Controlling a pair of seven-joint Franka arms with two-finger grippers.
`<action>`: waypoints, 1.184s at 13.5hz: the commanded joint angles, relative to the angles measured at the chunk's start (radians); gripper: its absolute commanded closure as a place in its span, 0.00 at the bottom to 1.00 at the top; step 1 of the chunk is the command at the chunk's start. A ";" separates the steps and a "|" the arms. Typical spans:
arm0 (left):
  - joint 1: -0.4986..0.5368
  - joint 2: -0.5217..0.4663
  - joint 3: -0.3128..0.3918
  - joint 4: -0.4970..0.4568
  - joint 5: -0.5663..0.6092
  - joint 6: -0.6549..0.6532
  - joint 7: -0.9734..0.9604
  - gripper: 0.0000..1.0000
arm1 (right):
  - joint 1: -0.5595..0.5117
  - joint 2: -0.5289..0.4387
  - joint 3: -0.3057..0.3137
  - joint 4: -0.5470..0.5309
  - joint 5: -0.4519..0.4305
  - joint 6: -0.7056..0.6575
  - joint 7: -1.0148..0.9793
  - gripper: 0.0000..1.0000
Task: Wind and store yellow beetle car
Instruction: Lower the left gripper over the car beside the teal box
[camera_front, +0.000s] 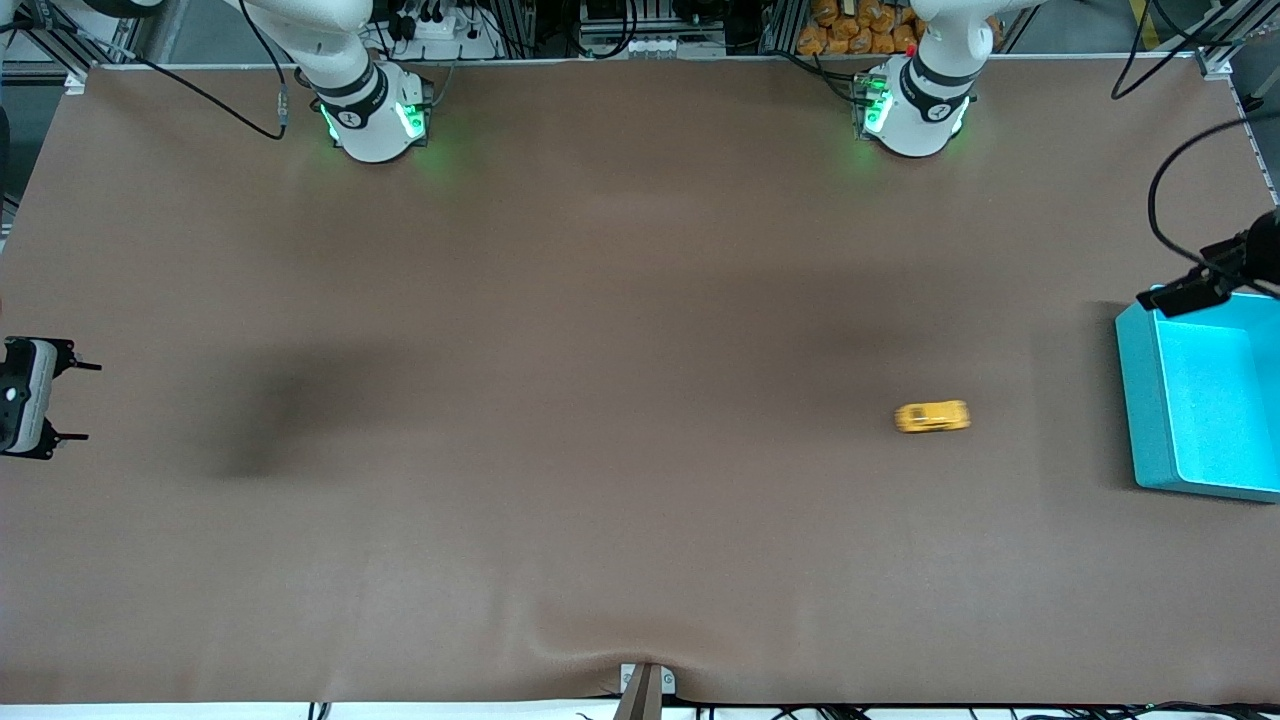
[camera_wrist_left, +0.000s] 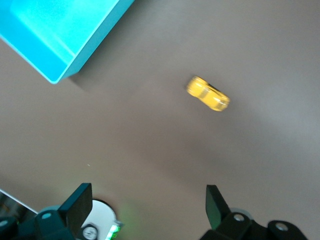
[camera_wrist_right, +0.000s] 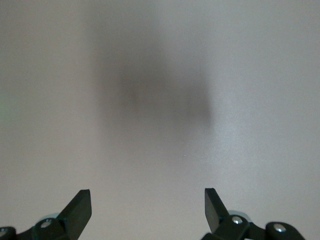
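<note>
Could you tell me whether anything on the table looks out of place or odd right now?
Nothing stands out. The yellow beetle car sits upright on the table beside the teal bin, unspilled and undamaged.

A yellow-orange toy car (camera_front: 932, 417) sits on the plain brown table cover (camera_front: 560, 400) near a turquoise bin (camera_front: 1140, 400), while both white arm bases glow green.

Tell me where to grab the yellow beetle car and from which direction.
Probably grip the yellow beetle car across its two long sides, coming straight down from above. It sits flat on the brown table with its length running toward the teal bin, so the narrow width suits the open left gripper.
</note>
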 joint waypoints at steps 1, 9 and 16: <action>-0.001 0.018 -0.013 -0.063 0.041 0.072 -0.213 0.00 | 0.009 -0.024 0.008 0.000 0.012 -0.039 0.076 0.00; 0.121 -0.010 -0.011 -0.315 0.043 0.374 -0.482 0.00 | 0.104 -0.138 0.033 -0.010 0.107 -0.125 0.467 0.00; 0.197 0.049 -0.011 -0.512 0.041 0.758 -0.743 0.00 | 0.185 -0.256 0.028 -0.069 0.133 -0.156 0.793 0.00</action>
